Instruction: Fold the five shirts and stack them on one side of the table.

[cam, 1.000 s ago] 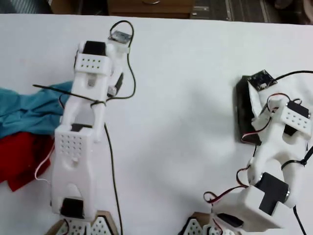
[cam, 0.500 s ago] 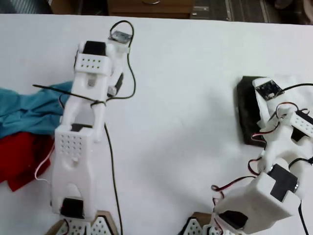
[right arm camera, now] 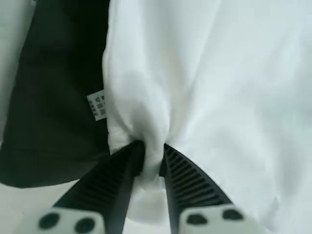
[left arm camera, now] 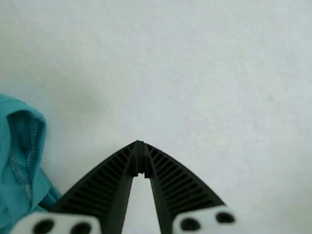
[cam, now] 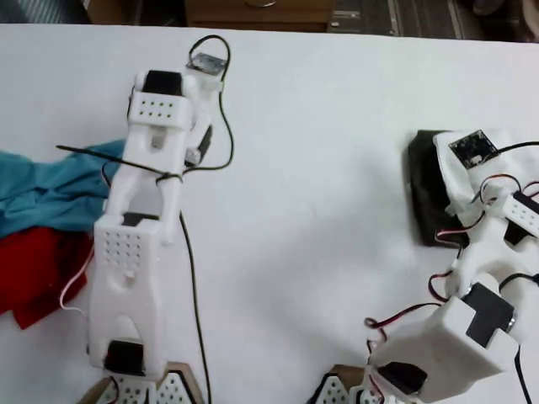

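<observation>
Bench (cam: 320, 168), 3 o'clock: right tool (right arm camera: 151, 161) clamped on a bunched pinch of white shirt (right arm camera: 219, 97) lying over black shirt (right arm camera: 53, 97); left tool (left arm camera: 140, 161) pressed together, empty, beside teal shirt (left arm camera: 19, 156) at 9 o'clock; any pull likely drags black shirt askew.

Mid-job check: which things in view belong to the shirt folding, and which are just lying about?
Job: teal shirt; red shirt; black shirt; white shirt, pinched in the right tool; left tool, shut over the bare table.
Lying about: wooden furniture beyond the table's far edge.
</observation>
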